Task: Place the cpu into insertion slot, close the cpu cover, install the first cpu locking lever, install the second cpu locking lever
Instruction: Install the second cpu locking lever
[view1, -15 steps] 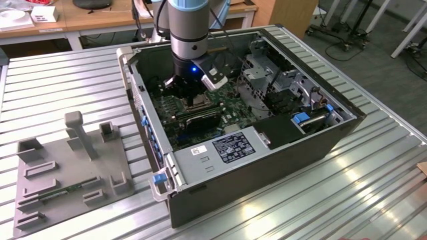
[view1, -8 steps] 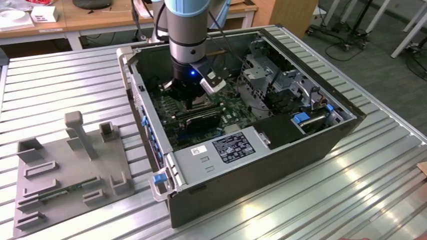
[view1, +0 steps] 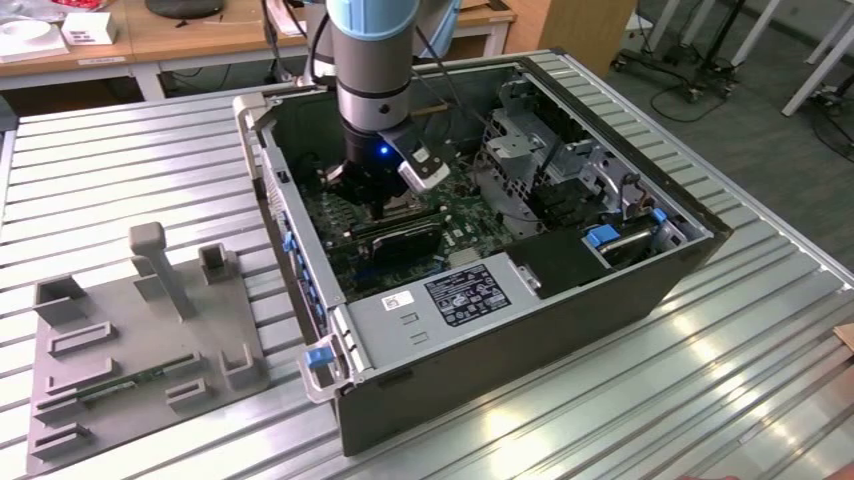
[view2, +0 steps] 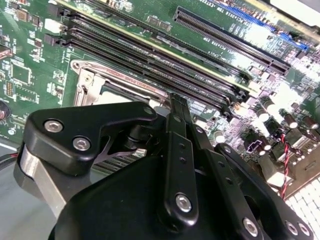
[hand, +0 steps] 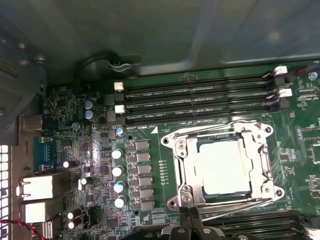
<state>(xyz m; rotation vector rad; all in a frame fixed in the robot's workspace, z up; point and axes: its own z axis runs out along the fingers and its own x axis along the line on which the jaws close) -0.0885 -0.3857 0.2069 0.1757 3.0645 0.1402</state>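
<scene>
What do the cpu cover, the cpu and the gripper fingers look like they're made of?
The cpu cover looks like bare stamped metal: silvery and thin-edged, catching highlights. The cpu seems to have a matte metal lid, washed out to white by glare, with a tan strip at its right edge in the first wrist view. The gripper has fingers that look like black-coated metal or hard plastic, with a smooth satin finish and silver screws; which one is unclear.

Bright overhead light glares off the ribbed metal table (view1: 721, 390); inside the black computer case (view1: 561, 300) it's dim, wrist views soft.

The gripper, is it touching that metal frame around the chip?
Cannot tell. In the first wrist view the gripper ends at the edge of the metal frame, but neither contact nor a gap shows plainly.
</scene>
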